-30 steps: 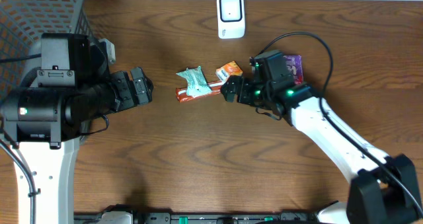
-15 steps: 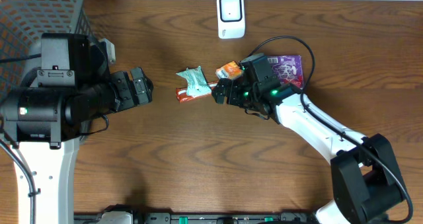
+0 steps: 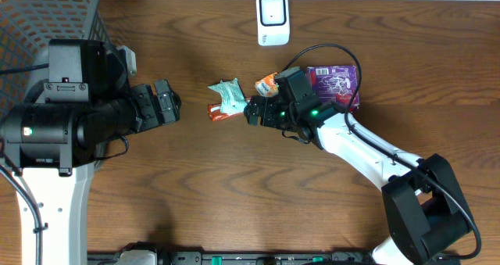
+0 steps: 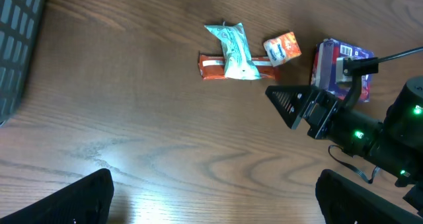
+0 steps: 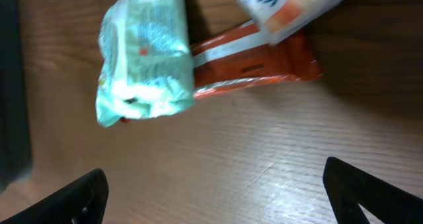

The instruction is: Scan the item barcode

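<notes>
One scanner and four packets: green packet, red packet, orange packet, purple packet; right gripper spread wide, holding nothing.

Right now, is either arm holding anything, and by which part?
Nothing is held: both arms' jaws stand open and empty. The flat orange-red foil wrapper lies ahead of the right jaws, not between them.

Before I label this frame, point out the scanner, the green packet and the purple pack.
scanner (image 3: 273, 18), overhead view, front face.
green packet (image 3: 229, 95), overhead view, its middle.
purple pack (image 3: 333, 82), overhead view, printed top.
</notes>
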